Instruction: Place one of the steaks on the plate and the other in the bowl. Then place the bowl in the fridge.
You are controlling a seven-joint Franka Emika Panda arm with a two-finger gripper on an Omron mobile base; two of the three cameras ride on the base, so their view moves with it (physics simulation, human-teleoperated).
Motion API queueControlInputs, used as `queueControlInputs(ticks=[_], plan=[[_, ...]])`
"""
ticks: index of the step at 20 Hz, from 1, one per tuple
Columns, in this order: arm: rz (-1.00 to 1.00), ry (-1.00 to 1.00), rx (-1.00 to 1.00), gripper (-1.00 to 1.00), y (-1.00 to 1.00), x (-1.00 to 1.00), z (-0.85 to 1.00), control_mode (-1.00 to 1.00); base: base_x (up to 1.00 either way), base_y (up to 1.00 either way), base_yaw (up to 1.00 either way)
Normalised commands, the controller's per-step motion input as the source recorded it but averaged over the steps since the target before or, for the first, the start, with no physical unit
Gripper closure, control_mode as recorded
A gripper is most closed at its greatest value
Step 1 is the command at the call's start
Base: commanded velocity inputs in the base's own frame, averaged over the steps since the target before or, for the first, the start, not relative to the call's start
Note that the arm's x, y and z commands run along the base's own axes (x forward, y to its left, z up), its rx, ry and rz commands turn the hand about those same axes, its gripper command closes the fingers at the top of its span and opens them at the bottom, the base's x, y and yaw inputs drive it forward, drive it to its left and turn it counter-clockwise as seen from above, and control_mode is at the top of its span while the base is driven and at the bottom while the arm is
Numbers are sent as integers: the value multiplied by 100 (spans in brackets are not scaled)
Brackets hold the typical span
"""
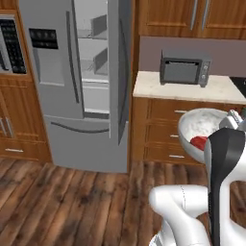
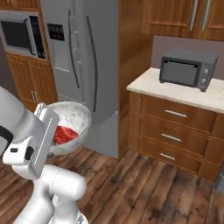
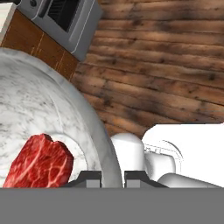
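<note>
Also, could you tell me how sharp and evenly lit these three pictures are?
Left base view: soft throughout, flat even light, open fridge interior pale, no glare. Right base view: the same softness; bowl and steak readable. Hand view: sharpest, steak marbling crisp, bowl rim close and large, gripper fingertips dark at the bottom.

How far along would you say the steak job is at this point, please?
Done: one steak lies in the bowl. In hand: the gripper holds the bowl by its rim, above the floor. Left: set it inside the fridge, whose right door stands open.
</note>
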Motion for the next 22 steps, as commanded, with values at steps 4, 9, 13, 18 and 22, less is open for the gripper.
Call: queueControlInputs(ticks=[4, 9, 13, 18, 22], plan=[[0, 0, 0, 100, 0, 0, 0, 100, 73, 100, -25], [0, 0, 0, 100, 0, 0, 0, 100, 60, 100, -28], [0, 0, 0, 100, 0, 0, 0, 100, 53, 100, -27], [0, 0, 0, 100, 0, 0, 0, 100, 88, 97, -25], [0, 0, 0, 100, 0, 0, 0, 100, 100, 62, -25]])
